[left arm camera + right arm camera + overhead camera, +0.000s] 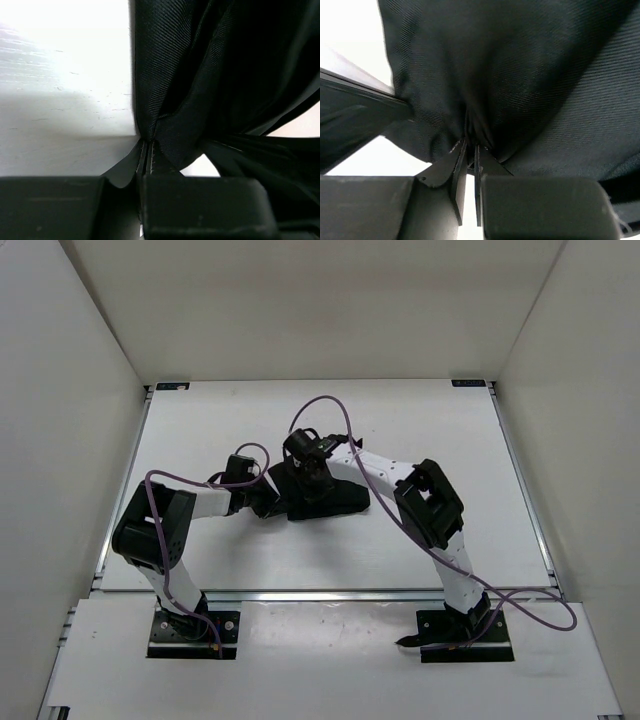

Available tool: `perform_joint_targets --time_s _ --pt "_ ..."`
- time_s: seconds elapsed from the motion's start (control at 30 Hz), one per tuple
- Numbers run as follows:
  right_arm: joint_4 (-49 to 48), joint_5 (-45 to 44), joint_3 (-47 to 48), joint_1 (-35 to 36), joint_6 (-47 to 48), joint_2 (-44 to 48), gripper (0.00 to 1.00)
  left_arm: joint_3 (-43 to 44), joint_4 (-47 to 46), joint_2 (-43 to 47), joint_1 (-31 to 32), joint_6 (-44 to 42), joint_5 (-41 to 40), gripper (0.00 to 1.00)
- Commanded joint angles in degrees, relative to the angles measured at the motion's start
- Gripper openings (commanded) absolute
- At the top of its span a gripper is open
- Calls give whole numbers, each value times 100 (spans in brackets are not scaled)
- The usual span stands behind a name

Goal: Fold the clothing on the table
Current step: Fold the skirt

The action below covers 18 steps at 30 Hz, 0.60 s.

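Observation:
The clothing (335,497) is a bunched black fabric heap at the middle of the white table (430,420). My left gripper (268,502) is at its left edge, shut on a pinch of the fabric (165,90), which bunches up from the fingertips (141,155). My right gripper (312,483) sits over the top of the heap, shut on a fold of the clothing (520,75) that puckers at its fingertips (461,150). The two grippers are close together. In the right wrist view, the left arm shows as a dark bar (355,100) at the left.
White walls enclose the table on three sides. A metal rail (330,593) runs along the near edge, with both arm bases (195,632) (465,635) in front of it. Purple cables (330,410) loop above the arms.

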<state>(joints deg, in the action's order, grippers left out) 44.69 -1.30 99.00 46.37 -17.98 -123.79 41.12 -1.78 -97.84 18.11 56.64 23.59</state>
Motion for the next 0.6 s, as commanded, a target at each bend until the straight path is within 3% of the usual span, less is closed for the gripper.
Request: perform_joint_targets --time_s 0.0,0.27,0.57 --pt "-65 77 374 48 -13 135 0 -61 11 90 -35 -92 -57 7" --pt "269 42 831 249 110 12 0 -148 37 73 -9 -118 -74 9" --pt "313 323 708 425 119 -5 0 -140 46 90 -88 -162 48 10"
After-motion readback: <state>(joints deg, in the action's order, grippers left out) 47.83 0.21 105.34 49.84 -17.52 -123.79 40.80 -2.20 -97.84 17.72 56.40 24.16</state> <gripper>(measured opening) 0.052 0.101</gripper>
